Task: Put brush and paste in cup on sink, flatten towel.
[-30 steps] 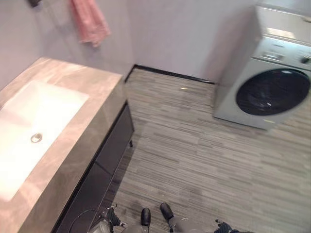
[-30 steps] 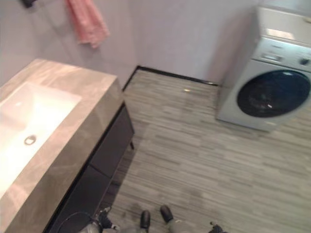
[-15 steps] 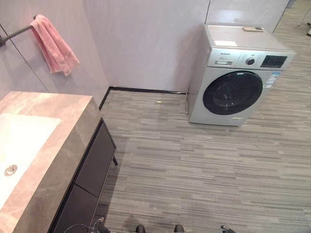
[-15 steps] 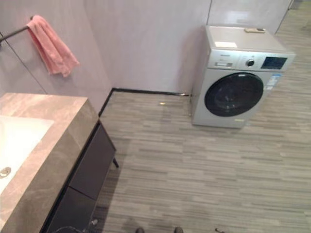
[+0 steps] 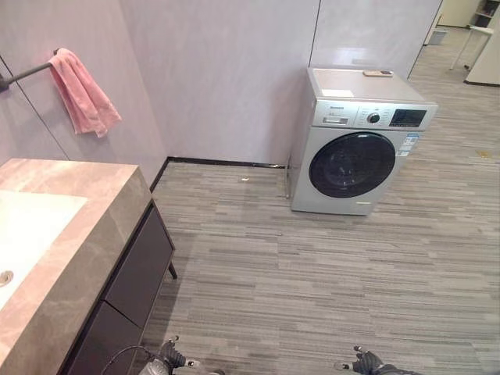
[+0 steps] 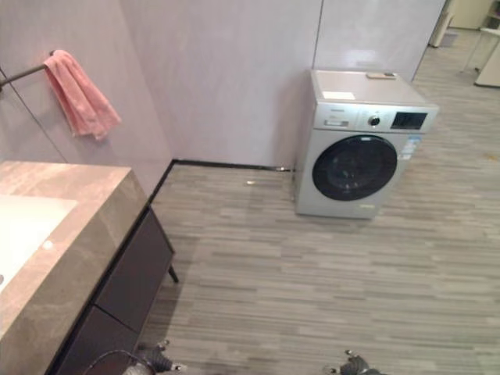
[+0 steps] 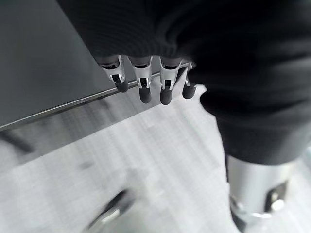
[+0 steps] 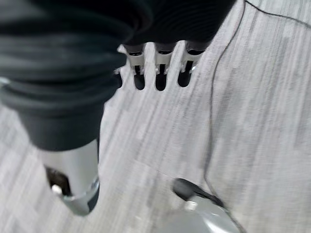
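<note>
The pink towel (image 5: 84,90) hangs bunched over a wall rail (image 5: 27,72) at about ten o'clock in the head view, draped in folds, not spread flat — so the flattening part of the task looks undone. Below it, at roughly eight o'clock, the marble-topped vanity (image 5: 86,234) carries the white sink basin (image 5: 27,230); the stretch of counter that shows holds no brush, paste or cup, so where those lie I cannot tell.

A front-loading washing machine (image 5: 355,144) stands against the far wall near one o'clock, apart from the task.

Both hands hang low near six o'clock, at the robot's sides. The left hand (image 7: 146,85) has its fingers relaxed and holds nothing, close beside the dark cabinet front (image 7: 43,53). The right hand (image 8: 158,73) likewise looks slack and empty over the wood-grain floor (image 8: 252,97), though its thumb is hard to make out. Judging by this idle carry, the robot is probably moving or turning toward the vanity — no reach has begun.
</note>
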